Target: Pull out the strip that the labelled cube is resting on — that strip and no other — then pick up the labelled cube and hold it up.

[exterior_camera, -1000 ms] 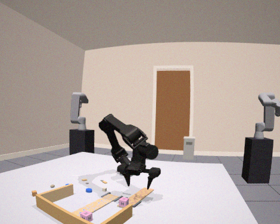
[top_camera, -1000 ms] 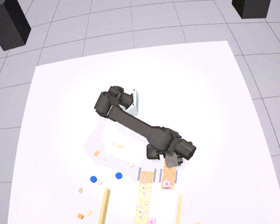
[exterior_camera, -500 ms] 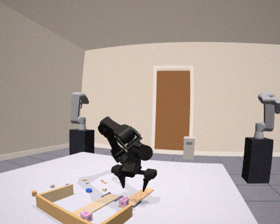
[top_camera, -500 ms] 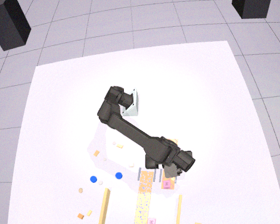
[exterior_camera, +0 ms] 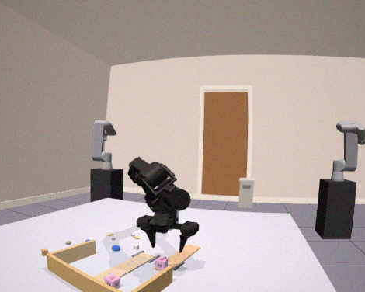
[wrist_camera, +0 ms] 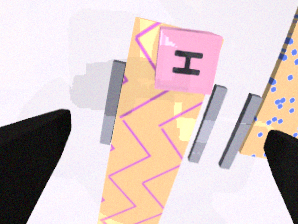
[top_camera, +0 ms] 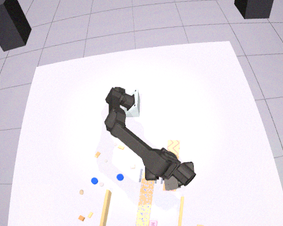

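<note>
A pink cube marked H point(exterior_camera: 161, 263) point(wrist_camera: 187, 60) rests on the far end of the zigzag strip point(top_camera: 173, 146) point(exterior_camera: 188, 253) point(wrist_camera: 142, 157), toward its right edge in the wrist view. The arm hides this cube in the top view. A second pink H cube point(top_camera: 153, 223) point(exterior_camera: 112, 281) is by the dotted strip point(top_camera: 145, 196) point(exterior_camera: 125, 267) point(wrist_camera: 286, 92). My gripper point(exterior_camera: 167, 249) point(wrist_camera: 171, 129) is open and empty above the zigzag strip. In the wrist view its fingers stand wide on either side of the strip, with the cube farther ahead.
Low grey rails point(wrist_camera: 114, 102) point(wrist_camera: 207, 124) point(wrist_camera: 239, 132) flank the strips. Wooden walls point(top_camera: 105, 207) point(top_camera: 181, 210) point(exterior_camera: 71, 252) stand around the far area. Blue discs point(top_camera: 94, 180) point(top_camera: 120, 177) and several small blocks and pebbles lie to the left in the top view.
</note>
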### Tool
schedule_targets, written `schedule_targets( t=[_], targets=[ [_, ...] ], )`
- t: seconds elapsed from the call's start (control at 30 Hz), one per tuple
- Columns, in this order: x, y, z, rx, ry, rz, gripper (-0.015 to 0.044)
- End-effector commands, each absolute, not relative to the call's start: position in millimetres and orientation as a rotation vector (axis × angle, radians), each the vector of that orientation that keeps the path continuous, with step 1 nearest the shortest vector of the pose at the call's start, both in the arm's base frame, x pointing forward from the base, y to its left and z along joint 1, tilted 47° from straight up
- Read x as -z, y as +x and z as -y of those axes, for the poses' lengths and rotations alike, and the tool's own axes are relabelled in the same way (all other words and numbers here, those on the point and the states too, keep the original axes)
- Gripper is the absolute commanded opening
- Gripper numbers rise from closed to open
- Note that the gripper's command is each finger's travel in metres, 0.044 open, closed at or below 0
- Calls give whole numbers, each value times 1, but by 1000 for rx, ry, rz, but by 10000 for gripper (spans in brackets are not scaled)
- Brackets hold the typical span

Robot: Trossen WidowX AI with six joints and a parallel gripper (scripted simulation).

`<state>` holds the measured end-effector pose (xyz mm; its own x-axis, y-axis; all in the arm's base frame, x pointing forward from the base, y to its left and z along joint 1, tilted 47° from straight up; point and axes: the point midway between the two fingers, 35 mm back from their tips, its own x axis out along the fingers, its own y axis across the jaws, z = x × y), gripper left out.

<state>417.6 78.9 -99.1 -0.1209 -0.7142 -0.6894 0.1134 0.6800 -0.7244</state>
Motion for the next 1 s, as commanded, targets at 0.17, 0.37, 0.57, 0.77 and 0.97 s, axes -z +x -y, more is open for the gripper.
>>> schedule_targets(
  t=[0.17, 0.37, 0.57, 0.77, 0.97],
  targets=[
    [90, 440, -75, 735, -507, -1506, 440],
    [95, 440, -70, 738, -509, -1509, 282],
    [102, 440, -63, 743, -511, -1514, 250],
    [109, 439, -55, 748, -514, -1519, 250],
    [116, 438, -48, 753, -516, -1524, 250]
  ],
)
